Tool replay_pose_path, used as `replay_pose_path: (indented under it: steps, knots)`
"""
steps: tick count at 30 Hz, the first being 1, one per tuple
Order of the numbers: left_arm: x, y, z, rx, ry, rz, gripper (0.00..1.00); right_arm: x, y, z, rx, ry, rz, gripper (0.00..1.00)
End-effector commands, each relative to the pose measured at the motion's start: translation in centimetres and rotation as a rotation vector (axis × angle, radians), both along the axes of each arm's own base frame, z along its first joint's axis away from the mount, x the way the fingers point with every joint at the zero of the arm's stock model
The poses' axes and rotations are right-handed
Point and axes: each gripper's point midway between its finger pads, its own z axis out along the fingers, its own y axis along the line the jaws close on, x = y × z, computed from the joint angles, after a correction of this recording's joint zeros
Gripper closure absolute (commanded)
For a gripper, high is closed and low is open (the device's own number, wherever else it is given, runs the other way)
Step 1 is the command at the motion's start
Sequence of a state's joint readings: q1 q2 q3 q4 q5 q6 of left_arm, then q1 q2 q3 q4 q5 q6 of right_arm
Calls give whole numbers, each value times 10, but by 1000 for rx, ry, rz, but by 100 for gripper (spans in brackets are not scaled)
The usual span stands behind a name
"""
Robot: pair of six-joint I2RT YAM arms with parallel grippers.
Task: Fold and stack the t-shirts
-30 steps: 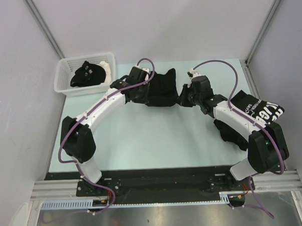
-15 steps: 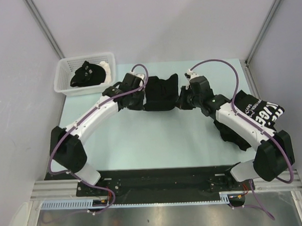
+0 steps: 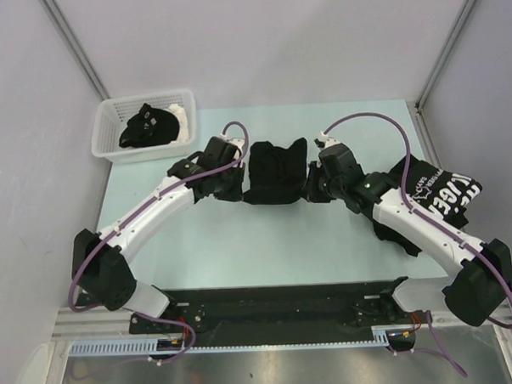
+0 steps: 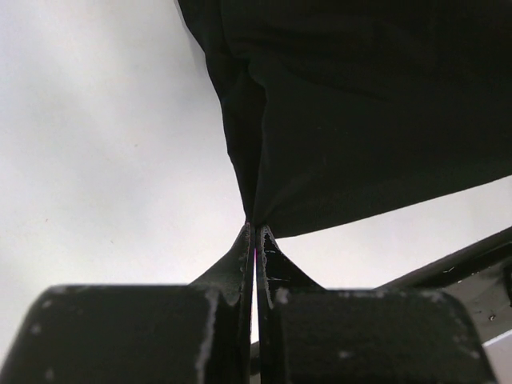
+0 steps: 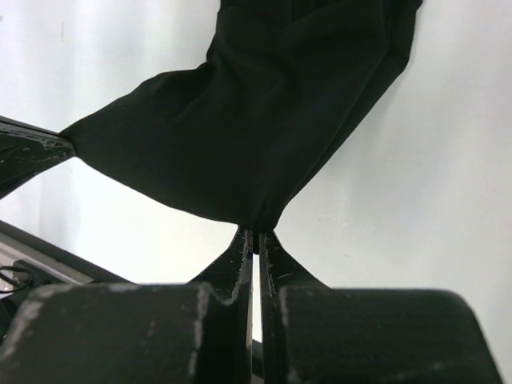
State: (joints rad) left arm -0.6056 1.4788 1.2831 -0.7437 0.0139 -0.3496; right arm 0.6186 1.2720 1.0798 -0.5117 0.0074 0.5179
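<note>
Right arm [image 3: 410,215] partly covers lettered t-shirt [image 3: 458,187]; basket [image 3: 103,137] holds, perhaps, clothes [image 3: 149,127].

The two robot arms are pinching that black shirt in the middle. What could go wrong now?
Two things might. The left tool and right tool each pinch only a small bit of the black t-shirt at their very tips, so the cloth could slip out and flop down crooked. Also, the right arm reaches over the lettered t-shirt, so it might drag or rumple it.
</note>
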Motion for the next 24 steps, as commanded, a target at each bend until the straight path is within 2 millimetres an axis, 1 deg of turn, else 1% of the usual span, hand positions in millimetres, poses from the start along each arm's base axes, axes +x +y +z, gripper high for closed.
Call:
replay_pose_path:
  steps: [1, 2, 3, 4, 5, 6, 7, 8, 10, 11, 12, 13, 14, 15, 16, 17, 18, 19, 20, 21, 22, 23, 24]
  knots:
    - [15, 1, 26, -3, -82, 16, 100, 10, -14, 12, -25, -67, -72, 100]
    - [19, 0, 26, 4, -87, 15, 100, 15, -15, 13, -22, -80, -78, 100]
    - [24, -2, 22, 21, -80, 12, 100, 19, -16, 13, -23, -89, -77, 100]
    - [32, -5, 28, 26, -97, 12, 100, 25, -14, 14, -14, -99, -76, 100]
    - [37, -7, 28, 34, -99, 12, 100, 32, -18, 13, -10, -105, -92, 100]
    - [44, -9, 21, 50, -90, 13, 100, 37, -20, 13, -6, -111, -99, 100]
    - [52, -12, 31, 46, -118, 15, 100, 45, -19, 18, 9, -136, -98, 100]
    - [57, -14, 31, 46, -125, 15, 100, 53, -24, 15, 4, -141, -115, 100]
    - [70, -19, 33, 53, -145, 18, 100, 67, -26, 21, 15, -183, -120, 100]
    - [75, -21, 33, 55, -150, 19, 100, 73, -27, 17, 9, -183, -123, 100]
    - [80, -21, 34, 59, -157, 23, 100, 80, -32, 17, 15, -182, -131, 100]
    - [87, -21, 32, 72, -156, 26, 100, 88, -32, 22, 26, -202, -136, 100]
    - [92, -19, 32, 83, -160, 36, 100, 94, -35, 22, 15, -211, -135, 100]
    - [96, -18, 32, 90, -164, 39, 100, 101, -37, 15, 3, -200, -142, 100]
    - [104, -15, 35, 96, -175, 52, 100, 107, -36, 20, 9, -218, -137, 100]
    - [109, -15, 30, 106, -173, 54, 100, 112, -36, 20, 1, -225, -131, 100]
    - [113, -14, 28, 111, -176, 55, 100, 118, -37, 11, -12, -211, -133, 100]
    - [119, -12, 28, 115, -188, 60, 100, 125, -36, 16, -8, -228, -136, 100]
    - [124, -10, 20, 127, -177, 62, 100, 128, -33, 14, -3, -223, -114, 100]
    - [127, -9, 19, 129, -177, 64, 100, 132, -30, 6, -9, -210, -104, 100]
    - [133, -6, 20, 130, -187, 76, 100, 137, -30, 4, -13, -209, -101, 100]
    - [138, -5, 13, 137, -178, 78, 100, 142, -28, 8, -11, -220, -95, 100]
    - [141, -4, 13, 139, -178, 83, 100, 146, -27, 6, -15, -221, -87, 100]
